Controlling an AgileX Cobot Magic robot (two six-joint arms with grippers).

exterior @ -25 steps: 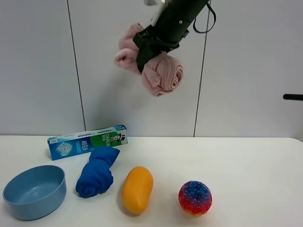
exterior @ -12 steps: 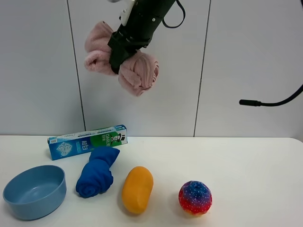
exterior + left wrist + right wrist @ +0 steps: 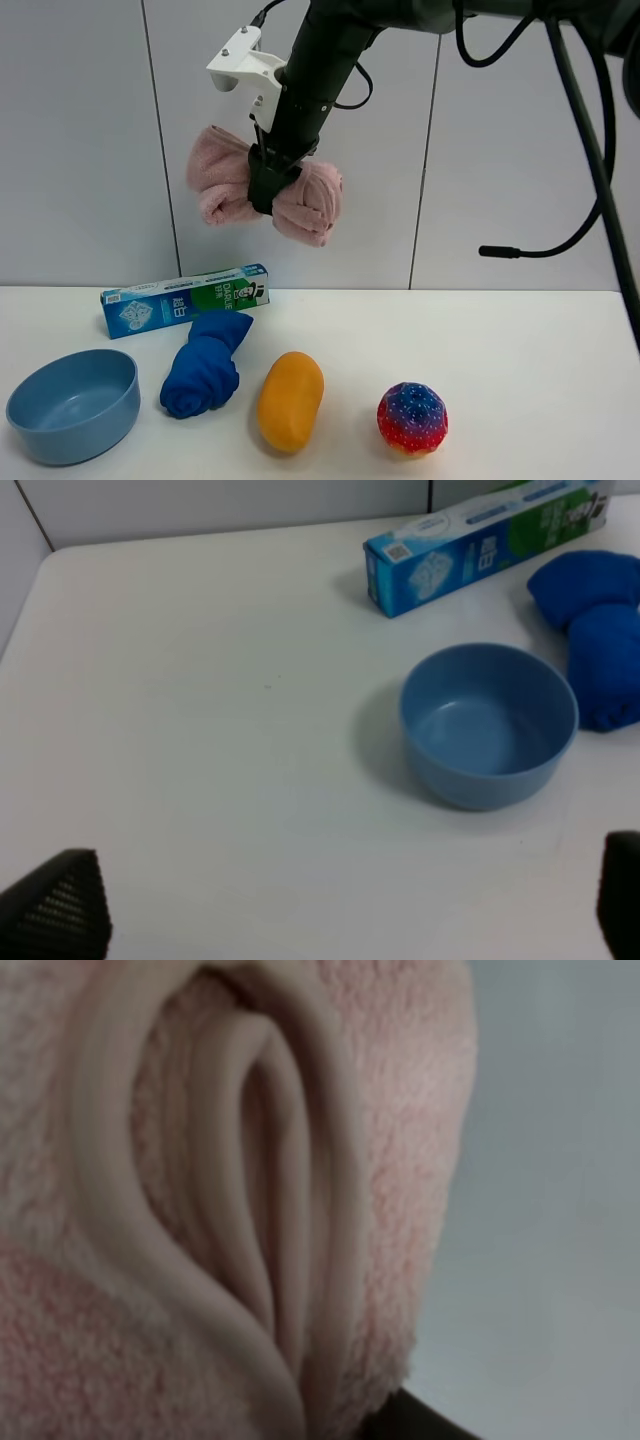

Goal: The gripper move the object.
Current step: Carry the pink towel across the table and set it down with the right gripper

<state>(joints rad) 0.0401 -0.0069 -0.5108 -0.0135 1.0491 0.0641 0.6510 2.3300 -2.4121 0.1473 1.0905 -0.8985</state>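
The pale pink rolled towel (image 3: 312,201) hangs high in the air in front of the back wall, above the toothpaste box and the blue cloth. My right gripper (image 3: 268,186), black on a black arm reaching in from the top, is shut on its middle, with a pink lobe on each side. In the right wrist view the towel (image 3: 200,1210) fills nearly the whole picture. My left gripper (image 3: 340,920) is open and empty, high over the white table, with the blue bowl beyond it. It does not show in the exterior view.
On the white table (image 3: 520,360) stand a blue bowl (image 3: 72,403), a blue-green toothpaste box (image 3: 185,299), a blue rolled cloth (image 3: 205,362), an orange oval object (image 3: 290,400) and a colourful ball (image 3: 411,418). A black cable (image 3: 590,190) hangs at the right.
My right arm has carried the pink towel leftward and then down; it now hangs lower and the arm stands more upright.
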